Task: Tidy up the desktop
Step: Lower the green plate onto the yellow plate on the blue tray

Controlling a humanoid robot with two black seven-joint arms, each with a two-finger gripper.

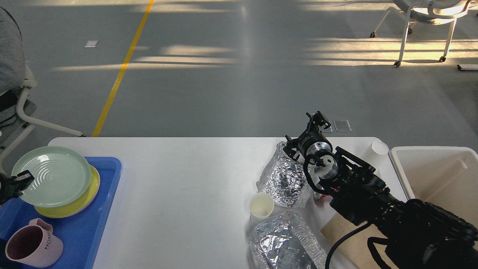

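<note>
The smooth white rectangular counter (179, 186) spreads before us. At its left edge, our left end effector (23, 178) is clamped on the rim of the pale green ribbed plate (52, 175), which is held above the yellow plate (71, 209) in the blue plastic tray (86, 231). Near the far right corner, our right end effector (318, 120) hangs above crumpled silver foil (285, 179); its fingers are wide apart.
</note>
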